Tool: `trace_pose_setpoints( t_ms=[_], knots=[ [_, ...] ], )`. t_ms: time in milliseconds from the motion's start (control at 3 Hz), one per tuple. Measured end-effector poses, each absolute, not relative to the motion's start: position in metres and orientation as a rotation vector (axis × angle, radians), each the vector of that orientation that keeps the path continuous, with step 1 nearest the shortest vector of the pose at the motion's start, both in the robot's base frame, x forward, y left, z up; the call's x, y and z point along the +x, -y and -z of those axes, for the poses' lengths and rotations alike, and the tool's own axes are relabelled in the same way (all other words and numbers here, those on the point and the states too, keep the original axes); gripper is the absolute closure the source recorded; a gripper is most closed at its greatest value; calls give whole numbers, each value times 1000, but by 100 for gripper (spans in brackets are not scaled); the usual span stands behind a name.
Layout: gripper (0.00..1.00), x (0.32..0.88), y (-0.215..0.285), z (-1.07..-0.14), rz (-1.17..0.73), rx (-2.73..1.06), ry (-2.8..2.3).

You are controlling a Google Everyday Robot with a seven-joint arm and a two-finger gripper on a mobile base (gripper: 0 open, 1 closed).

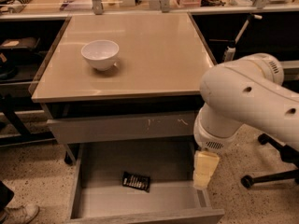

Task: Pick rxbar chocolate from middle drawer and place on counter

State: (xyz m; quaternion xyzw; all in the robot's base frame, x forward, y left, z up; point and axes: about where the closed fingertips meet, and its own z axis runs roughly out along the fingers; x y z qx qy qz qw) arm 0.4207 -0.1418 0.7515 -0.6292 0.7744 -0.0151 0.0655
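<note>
Grey middle drawer (pixel 140 203) open, rxbar chocolate (pixel 136 181) flat inside; tool (pixel 202 184) by its right wall, apart, grip state unclear

White arm (pixel 247 97): glossy rounded shells, few small dark holes, vented patch at wrist; gripper (pixel 204 170) pale yellow, blocky, at right wall of middle drawer (pixel 140 203).

The small black snack bar (pixel 136 181) with pale lettering lies flat and slightly askew, mid-floor in the open grey drawer (pixel 140 203) that juts out beneath the front edge of the glossy beige counter (pixel 154 55), while the gripper (pixel 202 183) hangs over the drawer's right wall, below the bench's front right corner.
</note>
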Motion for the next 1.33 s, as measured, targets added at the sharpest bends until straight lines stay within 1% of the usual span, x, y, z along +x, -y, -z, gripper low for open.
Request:
trace_pose_setpoints(
  t_ms=[333,667,1333],
  knots=[
    [0,420,142,-749,42,-1898,-2343],
    [0,418,132,-734,-7,-1900,-2341],
    [0,434,80,-672,-267,-1812,-2263]
  ],
)
